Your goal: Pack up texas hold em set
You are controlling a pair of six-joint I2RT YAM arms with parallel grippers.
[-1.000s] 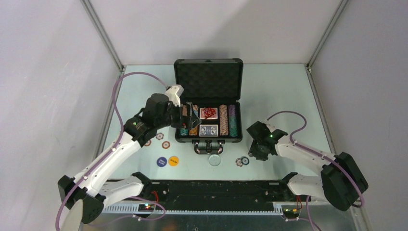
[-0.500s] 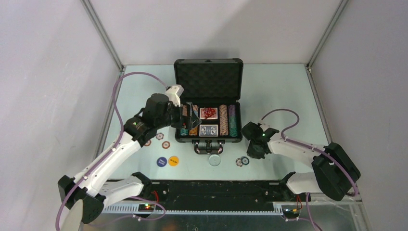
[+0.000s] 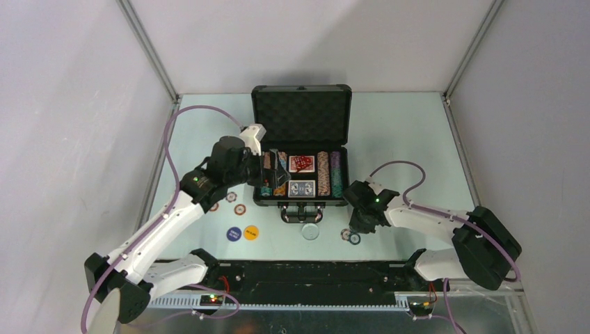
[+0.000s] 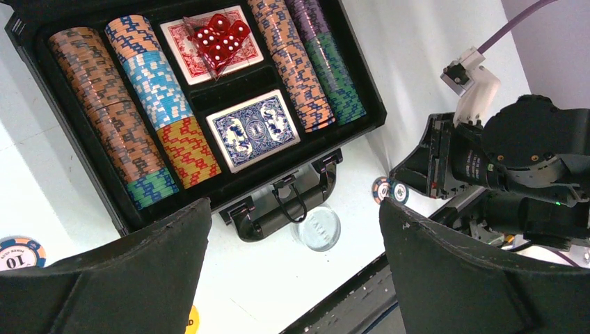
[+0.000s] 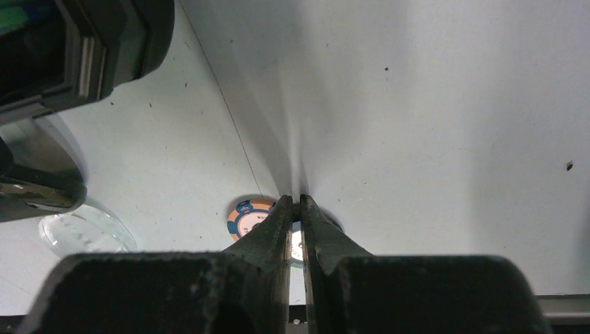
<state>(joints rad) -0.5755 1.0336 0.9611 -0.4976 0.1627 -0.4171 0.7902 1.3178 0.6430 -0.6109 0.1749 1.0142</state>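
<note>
**A:** Where has your right claw (image 5: 297, 203) ended up?

**B:** It's down at the table (image 3: 403, 132), near the front right corner of the case (image 3: 300, 122). Its fingers are pressed almost together, with only a thin slit between them. The tips meet a dark-rimmed chip (image 3: 355, 239), and an orange-and-blue chip (image 5: 247, 214) lies just beside that one. It isn't gripping the chip.

**A:** And your left claw (image 3: 275, 170)?

**B:** It's spread wide and hangs over the left end of the open case with nothing in it.

**A:** What's inside the case?

**B:** There are rows of striped chips (image 4: 139, 104) on either side. In the middle, a red deck (image 4: 240, 49) has red dice (image 4: 219, 38) on top, and a blue deck (image 4: 254, 130) sits nearer the handle (image 4: 285, 209).

**A:** What's lying loose?

**B:** A clear button (image 4: 319, 228) lies just in front of the handle. To the case's left are a blue button (image 3: 234, 233), a yellow button (image 3: 251, 232) and three loose chips (image 3: 240, 209).
</note>
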